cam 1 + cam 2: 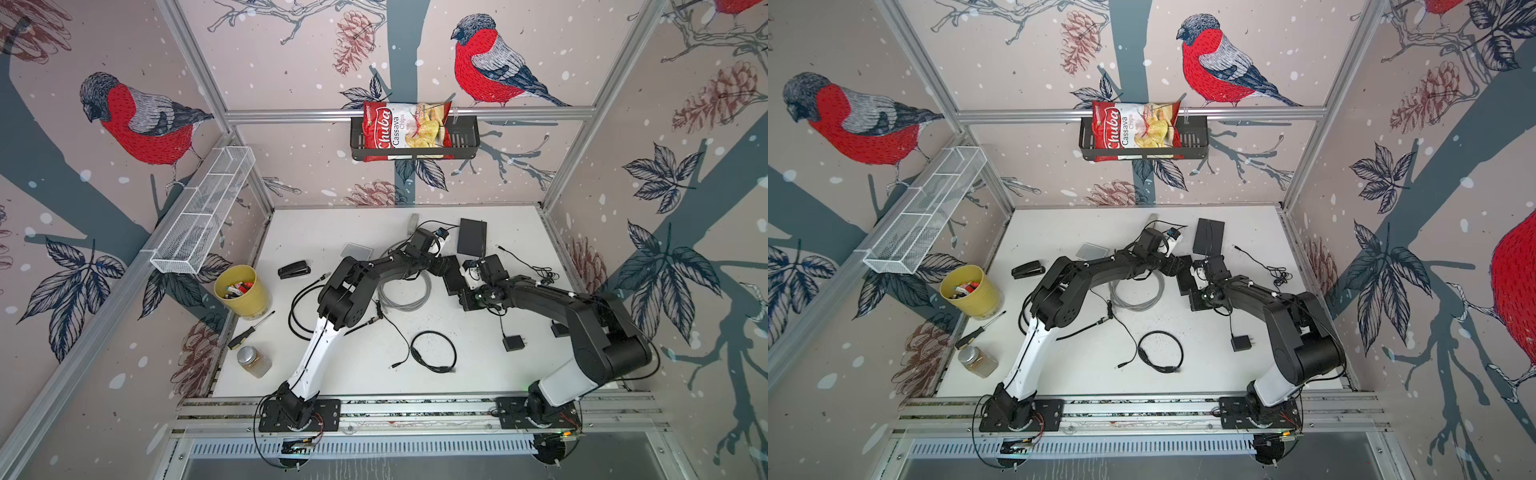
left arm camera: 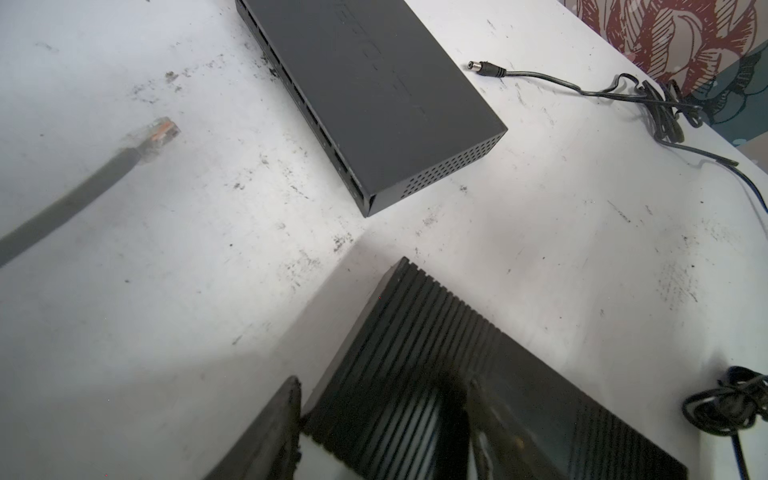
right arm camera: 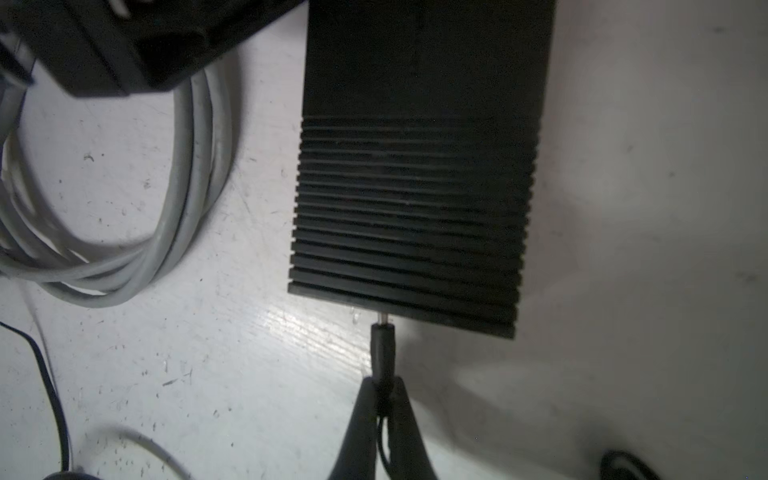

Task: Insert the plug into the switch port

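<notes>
The white table [image 2: 166,311] lies beneath both grippers; the ribbed black switch [image 3: 415,208] rests flat on it, stretching straight ahead of the right gripper [image 3: 382,386] and under the left gripper [image 2: 384,382]; a second, smooth black box [image 2: 374,91] with a row of ports along one side lies further ahead of the left gripper, apart from the switch; a coil of grey cable [image 3: 178,228] lies beside the switch, off to one side of the right gripper; the left gripper's jaws stand apart over a corner of the switch, one of its fingers [image 2: 270,428] against the casing's edge, and whether they squeeze it I cannot tell; the right gripper is clamped tight on the black barrel plug [image 3: 383,345], which points straight out from its fingertips, metal tip touching the switch's near edge; how deep it sits is hidden
</notes>
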`<state>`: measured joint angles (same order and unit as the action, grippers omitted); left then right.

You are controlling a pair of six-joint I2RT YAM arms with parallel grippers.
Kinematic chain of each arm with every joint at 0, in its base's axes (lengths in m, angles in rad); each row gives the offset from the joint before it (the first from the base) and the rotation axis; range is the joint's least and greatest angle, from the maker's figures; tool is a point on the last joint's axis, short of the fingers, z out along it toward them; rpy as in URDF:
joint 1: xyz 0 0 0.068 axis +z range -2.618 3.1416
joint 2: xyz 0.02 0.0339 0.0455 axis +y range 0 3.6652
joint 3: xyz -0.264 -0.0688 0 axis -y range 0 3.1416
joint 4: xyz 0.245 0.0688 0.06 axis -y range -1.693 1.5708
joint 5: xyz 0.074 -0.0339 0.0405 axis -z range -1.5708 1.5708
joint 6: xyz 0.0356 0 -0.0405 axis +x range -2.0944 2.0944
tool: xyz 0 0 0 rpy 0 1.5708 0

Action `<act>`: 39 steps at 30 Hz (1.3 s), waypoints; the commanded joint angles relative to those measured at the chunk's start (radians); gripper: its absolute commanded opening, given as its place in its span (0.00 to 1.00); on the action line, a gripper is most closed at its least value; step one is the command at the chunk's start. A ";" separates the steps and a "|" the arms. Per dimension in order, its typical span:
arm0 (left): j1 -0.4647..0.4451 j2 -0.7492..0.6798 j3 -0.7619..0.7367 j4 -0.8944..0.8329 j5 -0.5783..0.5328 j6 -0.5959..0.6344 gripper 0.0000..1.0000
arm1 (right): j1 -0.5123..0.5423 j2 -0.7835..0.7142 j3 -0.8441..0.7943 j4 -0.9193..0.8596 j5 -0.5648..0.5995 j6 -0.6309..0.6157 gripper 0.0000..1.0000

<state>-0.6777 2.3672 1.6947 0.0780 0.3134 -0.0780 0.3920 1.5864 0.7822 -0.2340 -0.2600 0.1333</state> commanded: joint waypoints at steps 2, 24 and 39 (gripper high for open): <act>0.002 -0.001 -0.007 -0.075 -0.001 0.014 0.61 | 0.002 0.000 0.007 0.050 0.011 0.009 0.03; 0.001 0.001 0.008 -0.123 0.019 0.057 0.58 | 0.002 0.075 0.123 -0.025 0.103 -0.080 0.05; 0.001 0.022 0.056 -0.216 0.064 0.116 0.57 | 0.023 0.139 0.185 0.033 0.205 -0.177 0.03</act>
<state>-0.6720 2.3791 1.7512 0.0086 0.2935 0.0013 0.4095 1.7157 0.9466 -0.3450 -0.0971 -0.0246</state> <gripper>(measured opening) 0.574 0.072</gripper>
